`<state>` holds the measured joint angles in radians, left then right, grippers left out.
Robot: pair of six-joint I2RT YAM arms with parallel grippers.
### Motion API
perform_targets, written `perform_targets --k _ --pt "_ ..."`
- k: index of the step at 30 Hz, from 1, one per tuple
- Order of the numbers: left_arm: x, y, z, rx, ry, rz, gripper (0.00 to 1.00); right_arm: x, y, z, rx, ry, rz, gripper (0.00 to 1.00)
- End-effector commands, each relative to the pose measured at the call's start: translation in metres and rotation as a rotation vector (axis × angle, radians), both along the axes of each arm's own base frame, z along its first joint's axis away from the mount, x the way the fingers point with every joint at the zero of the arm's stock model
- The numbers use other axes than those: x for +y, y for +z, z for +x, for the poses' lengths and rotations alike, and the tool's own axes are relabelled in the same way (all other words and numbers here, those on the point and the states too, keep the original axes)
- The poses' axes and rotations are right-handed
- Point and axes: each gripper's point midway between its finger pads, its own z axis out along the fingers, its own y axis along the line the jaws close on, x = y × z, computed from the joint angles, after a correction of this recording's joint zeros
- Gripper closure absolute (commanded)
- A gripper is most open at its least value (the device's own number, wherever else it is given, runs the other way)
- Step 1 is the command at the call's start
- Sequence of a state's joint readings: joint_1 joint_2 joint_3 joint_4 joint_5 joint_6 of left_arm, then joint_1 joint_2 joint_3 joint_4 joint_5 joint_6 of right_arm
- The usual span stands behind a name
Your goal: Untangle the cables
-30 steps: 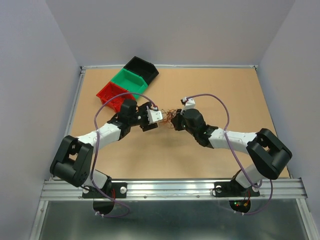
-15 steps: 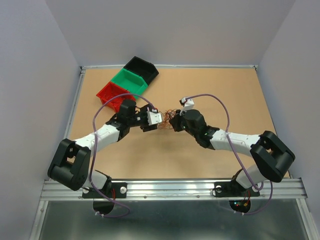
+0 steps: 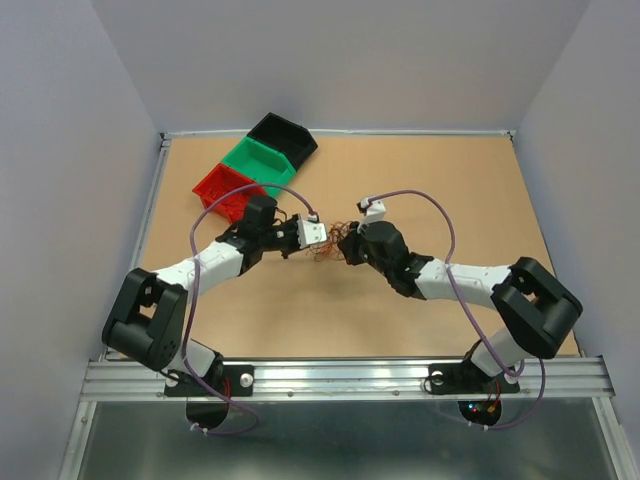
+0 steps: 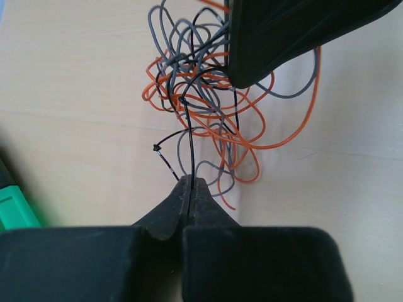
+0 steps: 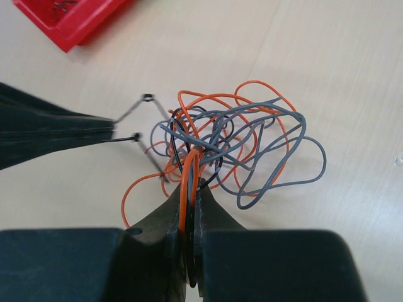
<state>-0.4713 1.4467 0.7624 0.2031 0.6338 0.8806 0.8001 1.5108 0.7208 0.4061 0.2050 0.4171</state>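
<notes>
The cables (image 3: pixel 331 243) form a small knot of thin orange, grey and black wires at the table's middle, lying between my two grippers. My left gripper (image 4: pixel 191 182) is shut on one thin black wire that runs up into the cables (image 4: pixel 208 94). My right gripper (image 5: pixel 191 184) is shut on an orange loop plus dark strands at the near edge of the cables (image 5: pixel 242 141). In the top view the left gripper (image 3: pixel 320 242) and right gripper (image 3: pixel 346 246) face each other, a few centimetres apart. Each wrist view shows the other gripper's black fingers (image 4: pixel 283 31) (image 5: pixel 50 132).
A red bin (image 3: pixel 205 185), a green bin (image 3: pixel 240 158) and a black bin (image 3: pixel 300 135) stand in a diagonal row at the back left, just behind the left arm. The red bin (image 5: pixel 69 19) holds some wire. Raised rails edge the wooden table (image 3: pixel 450 180).
My left gripper has gone from open to shut, now pinching a black wire at the knot's left side. The right gripper has kept its grip and hardly moved.
</notes>
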Motion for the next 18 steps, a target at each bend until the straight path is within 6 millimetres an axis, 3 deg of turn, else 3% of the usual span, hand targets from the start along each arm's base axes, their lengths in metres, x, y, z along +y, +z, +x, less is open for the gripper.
perform_targets --k 1,6,10,11,14,17,18 --pt "-0.01 0.058 -0.011 -0.064 -0.062 -0.091 1.0 -0.004 -0.014 0.008 0.012 -0.073 0.005 0.99" --pt "-0.017 0.092 -0.033 0.002 -0.119 -0.15 1.0 -0.017 -0.03 0.018 0.056 -0.175 -0.026 0.93" --pt "-0.018 0.121 -0.039 0.028 -0.14 -0.155 1.0 -0.032 -0.027 0.022 0.045 -0.254 -0.028 0.65" --pt "-0.018 0.119 -0.041 0.041 -0.138 -0.15 1.0 -0.035 -0.024 0.021 0.038 -0.262 -0.025 0.64" --pt "-0.021 0.147 -0.043 -0.002 -0.141 -0.159 1.0 -0.046 -0.013 0.018 0.001 -0.289 0.0 0.65" --pt "-0.021 0.192 -0.044 -0.073 -0.123 -0.195 1.0 -0.051 0.0 0.016 -0.035 -0.297 0.029 0.67" --pt "-0.019 0.204 -0.047 -0.094 -0.118 -0.208 1.0 -0.053 0.002 0.016 -0.04 -0.304 0.034 0.72"
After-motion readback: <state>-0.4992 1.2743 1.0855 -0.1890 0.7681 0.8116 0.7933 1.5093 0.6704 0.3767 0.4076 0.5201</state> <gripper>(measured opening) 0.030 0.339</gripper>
